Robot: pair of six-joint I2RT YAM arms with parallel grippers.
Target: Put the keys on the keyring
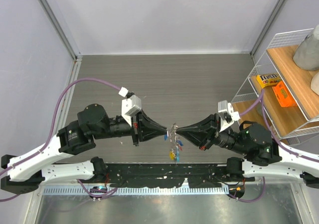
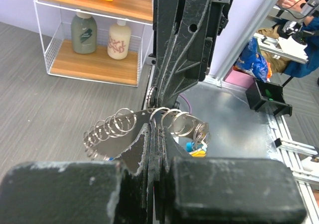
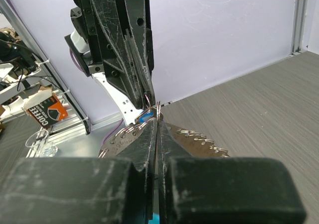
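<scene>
"COFFEE" is printed on the black-and-orange box [image 3: 45,109]; most other labels are too small to read.

Left gripper [image 1: 165,132] and right gripper [image 1: 178,131] met tip to tip above the near-middle of the table [image 1: 164,79]. Keyring [image 1: 173,130] sat between the tips, touching both. Keys [image 1: 176,147] hung beneath it. Wire shelf [image 1: 259,92] stood at the table's right edge.

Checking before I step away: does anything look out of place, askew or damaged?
Nothing stands out. The left pincer and right pincer are both shut on the keyring, held above the table, with the keys dangling beneath it.
</scene>
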